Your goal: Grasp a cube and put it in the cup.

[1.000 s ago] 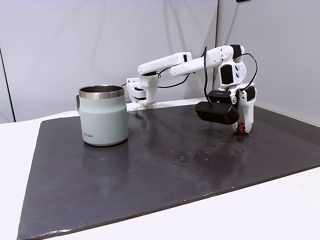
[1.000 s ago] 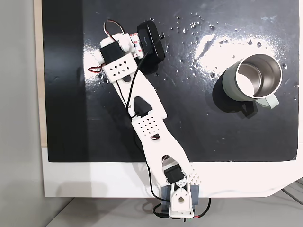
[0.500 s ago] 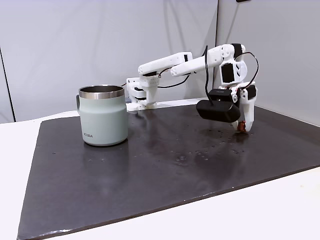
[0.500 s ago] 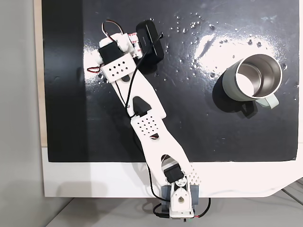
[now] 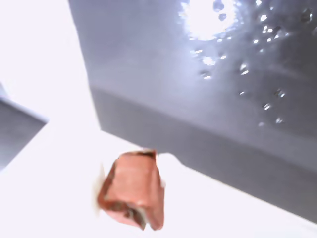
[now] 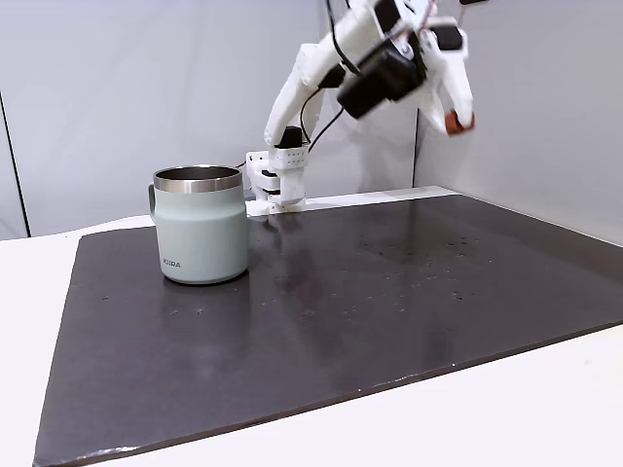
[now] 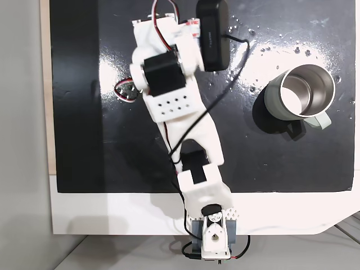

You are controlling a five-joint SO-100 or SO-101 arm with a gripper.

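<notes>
The jaws are closed on the cube (image 6: 455, 121), a tiny red-orange block pinched at their tips and held high in the air. In the side-on fixed view, reading left to right: the cup (image 6: 201, 225), a squat pale grey-green insulated mug with a shiny steel rim, stands upright on the left part of the dark mat (image 6: 389, 292) that covers the white worktop (image 6: 29, 292); behind it the white arm (image 6: 302, 83) rises from its base; at upper right the gripper (image 6: 456, 115) hangs well above the mat and well apart from the cup, with a black camera housing (image 6: 382, 80) just beside it.

In the wrist view the cube (image 5: 132, 188) sits low and left of centre, blurred, pressed against a bright white finger (image 5: 59, 198), with the glossy mat (image 5: 223, 89) and its scattered droplets far beneath.

In the downward-looking fixed view, left to right: the arm (image 7: 174, 107) stretches up the picture over the mat (image 7: 73, 112), and the cup (image 7: 298, 98) stands open-mouthed at the right, its steel interior bare and its handle pointing to the lower right.

The cube looks rigid and very light, so a modest pinch across two opposite flat faces should carry it. Being so small, it leaves little margin: a slight twist in the grip could let it slip out. The cup's wide mouth is a forgiving target for the drop.
</notes>
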